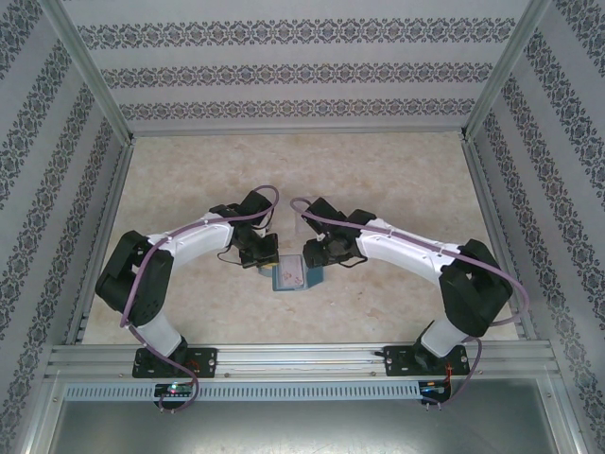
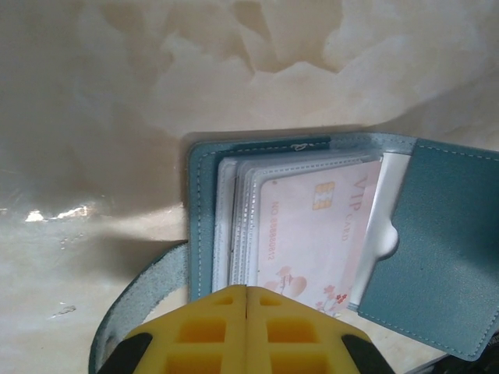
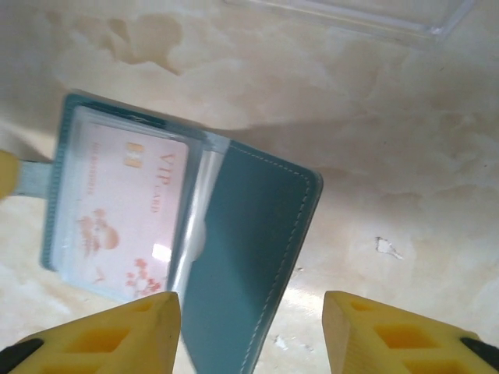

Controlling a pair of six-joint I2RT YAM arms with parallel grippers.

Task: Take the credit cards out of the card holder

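Note:
The teal card holder lies open on the table between my two grippers. Its left panel holds clear sleeves with a pale pink credit card printed "VIP CARD" on top; further cards beneath show just as edges. The right panel stands tilted up. My left gripper is shut, its tips at the holder's left edge beside the closure tab. My right gripper is open, its fingers either side of the raised panel, which is close to the left finger. The same card lies flat beside that panel.
A clear plastic box sits on the table just beyond the holder. The marbled tabletop stretches away behind both arms, enclosed by patterned walls. A metal rail runs along the near edge.

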